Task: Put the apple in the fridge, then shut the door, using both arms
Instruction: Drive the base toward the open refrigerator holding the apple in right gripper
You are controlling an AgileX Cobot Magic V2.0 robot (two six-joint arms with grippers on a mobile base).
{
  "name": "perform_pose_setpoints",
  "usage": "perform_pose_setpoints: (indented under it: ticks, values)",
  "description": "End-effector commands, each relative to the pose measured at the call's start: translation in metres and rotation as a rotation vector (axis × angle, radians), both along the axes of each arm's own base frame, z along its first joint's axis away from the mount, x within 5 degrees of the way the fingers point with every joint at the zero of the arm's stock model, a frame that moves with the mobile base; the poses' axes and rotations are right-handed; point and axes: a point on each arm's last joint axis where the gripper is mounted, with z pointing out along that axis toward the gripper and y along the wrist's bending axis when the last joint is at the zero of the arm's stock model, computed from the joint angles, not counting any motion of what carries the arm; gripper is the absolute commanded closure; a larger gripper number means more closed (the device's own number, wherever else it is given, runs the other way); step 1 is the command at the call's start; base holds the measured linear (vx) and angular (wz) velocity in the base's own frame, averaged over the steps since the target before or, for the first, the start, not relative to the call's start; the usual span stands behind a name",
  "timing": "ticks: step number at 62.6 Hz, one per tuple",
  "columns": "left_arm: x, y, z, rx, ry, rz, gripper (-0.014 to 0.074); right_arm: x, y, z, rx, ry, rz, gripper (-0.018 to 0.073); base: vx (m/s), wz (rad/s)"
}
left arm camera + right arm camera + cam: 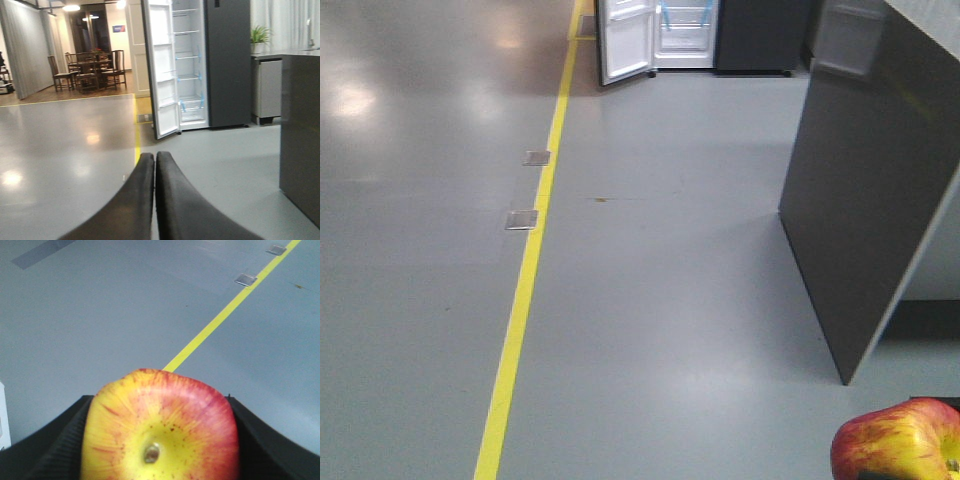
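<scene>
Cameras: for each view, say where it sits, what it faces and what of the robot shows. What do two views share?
Front: high, looking down the floor to the open fridge; only the apple shows, barely any robot.
Left wrist: low, level toward the fridge; shut left fingers.
Right wrist: faces the floor; right fingers clasp the apple.
Shared: front and right wrist show the apple.
</scene>
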Motion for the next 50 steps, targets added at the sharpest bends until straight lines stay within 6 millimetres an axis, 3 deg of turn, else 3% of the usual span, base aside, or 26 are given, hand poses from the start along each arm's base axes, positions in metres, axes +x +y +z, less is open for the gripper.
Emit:
perform_pose_setpoints:
  ticks: [1, 50]
  values:
    - [-0.0009, -0.0004, 0.0008, -0.019, -0.070, -0.009, 0.0603, 0.0023, 0.0011, 0.0133, 0.055, -0.066, -0.015, 0.0148, 0.10, 0.30]
    - [-0.0009, -0.0004, 0.0008, -0.019, -0.070, -0.009, 0.0603, 0.0023, 0.0011, 0.0133, 0.055, -0.066, -0.015, 0.0148, 0.13, 0.12]
